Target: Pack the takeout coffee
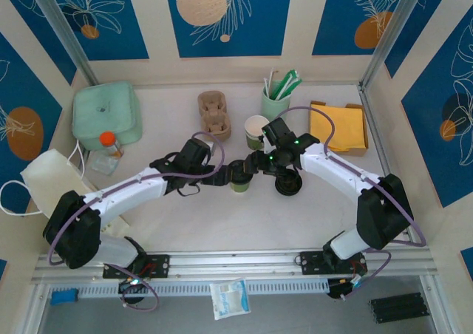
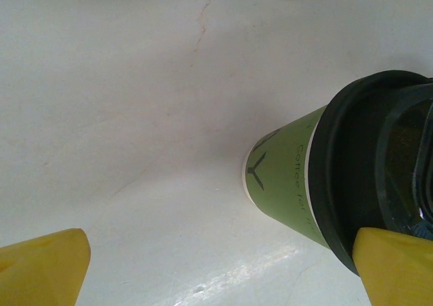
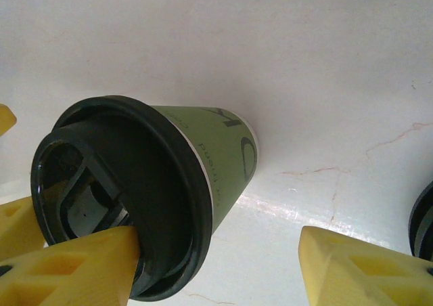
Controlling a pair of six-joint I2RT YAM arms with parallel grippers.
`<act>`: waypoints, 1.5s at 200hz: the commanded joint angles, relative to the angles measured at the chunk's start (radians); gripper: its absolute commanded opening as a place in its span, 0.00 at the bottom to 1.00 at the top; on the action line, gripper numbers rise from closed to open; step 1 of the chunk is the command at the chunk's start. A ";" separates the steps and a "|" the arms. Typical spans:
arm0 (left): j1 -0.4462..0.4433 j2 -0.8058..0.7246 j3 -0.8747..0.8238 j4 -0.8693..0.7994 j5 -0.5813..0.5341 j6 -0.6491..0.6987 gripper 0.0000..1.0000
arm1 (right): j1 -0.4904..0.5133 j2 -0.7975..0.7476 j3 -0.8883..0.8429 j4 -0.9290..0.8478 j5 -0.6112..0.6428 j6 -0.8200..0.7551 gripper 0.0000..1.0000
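The takeout coffee (image 1: pixel 239 180) stands upright at frame centre, left gripper (image 2: pixel 220 245) spread wide and right gripper (image 3: pixel 218 242) part open, grasping nothing.

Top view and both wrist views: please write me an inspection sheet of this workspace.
surface: white table, faint cracks.
job's things: coffee standing between the pincers, lid on.
clutter: carrier, open cup, loose black lid, straw cup, yellow papers, green box, bottle, white bag.
grippers: left pincer open beside the coffee; right pincer part open, one finger touching its lid.
cables: purple cables along both arms.
surroundings: blue patterned walls, metal frame.
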 commanded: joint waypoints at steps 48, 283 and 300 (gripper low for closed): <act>-0.012 -0.012 0.045 -0.022 0.011 0.005 1.00 | -0.012 0.003 0.036 -0.077 -0.001 -0.021 0.64; 0.104 -0.232 0.126 -0.108 0.007 0.086 0.99 | 0.024 0.022 0.477 -0.345 0.276 -0.206 0.99; 0.130 -0.270 0.104 -0.112 0.019 0.085 0.99 | 0.026 0.048 0.513 -0.378 0.249 -0.214 0.99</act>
